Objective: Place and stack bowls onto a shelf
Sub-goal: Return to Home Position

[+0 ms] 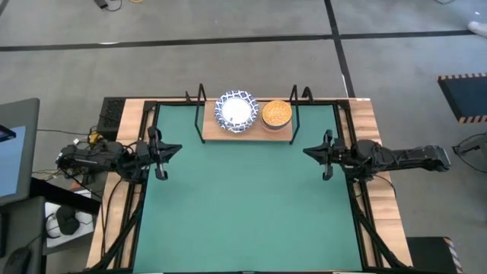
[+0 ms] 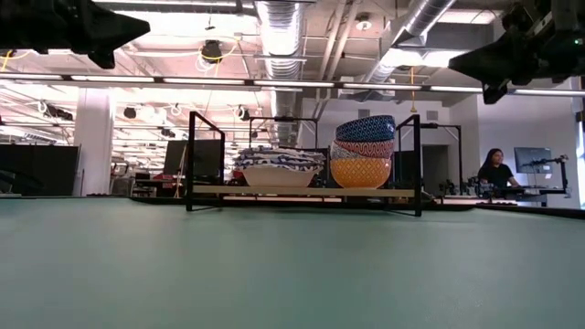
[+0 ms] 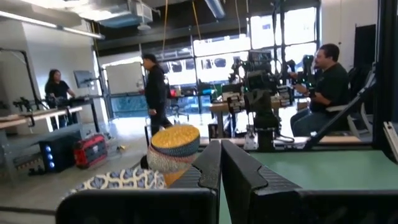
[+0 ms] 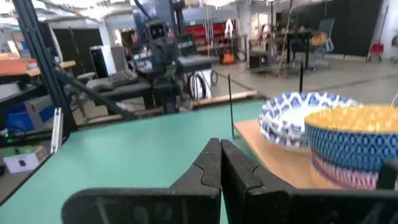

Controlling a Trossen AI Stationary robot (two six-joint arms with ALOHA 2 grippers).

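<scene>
The light-wood shelf (image 1: 247, 131) with black wire ends stands at the mat's far edge. On its left half sits a stack of white bowls with blue lattice rims (image 1: 237, 112), also in the low view (image 2: 280, 168). On its right half sits a stack of smaller patterned bowls (image 2: 362, 152), its inside orange-yellow from above (image 1: 276, 113). My left gripper (image 1: 161, 151) is shut and empty, high over the mat's left edge. My right gripper (image 1: 326, 154) is shut and empty, high over the mat's right edge. Both stacks show in the wrist views (image 3: 174, 146) (image 4: 301, 118).
The green mat (image 1: 247, 205) covers the table between the arms. People stand and sit at benches in the room beyond the table. A monitor (image 1: 11, 148) stands off the table's left side.
</scene>
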